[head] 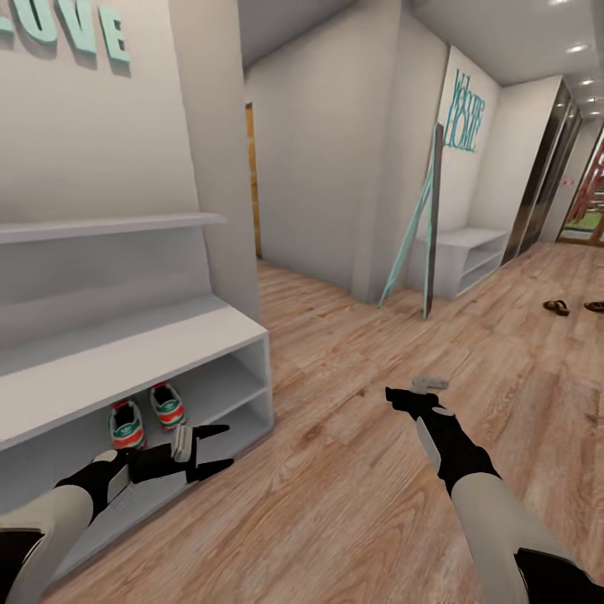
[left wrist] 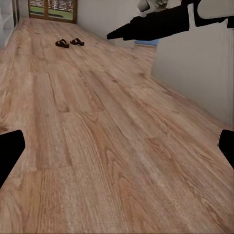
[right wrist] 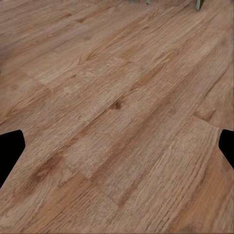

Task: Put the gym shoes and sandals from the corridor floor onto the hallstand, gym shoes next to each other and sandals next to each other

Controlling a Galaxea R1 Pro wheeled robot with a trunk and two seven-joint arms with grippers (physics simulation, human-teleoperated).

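white-green gym shoes (head: 147,417) side by side on hallstand (head: 168,352); brown sandals (head: 573,307) on floor (head: 352,470).

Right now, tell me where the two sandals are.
In the head view, the two sandals lie side by side on the corridor floor, far down at right, to the right of the white bench.

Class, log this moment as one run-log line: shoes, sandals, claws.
gym shoes: side by side on hallstand shelf | sandals: on corridor floor, far | left claw: open, empty | right claw: open, empty

Both arms have pale beige forearm shells and black wrists; each pincer, left (head: 205,451) and right (head: 401,397), has pointed black fingers.
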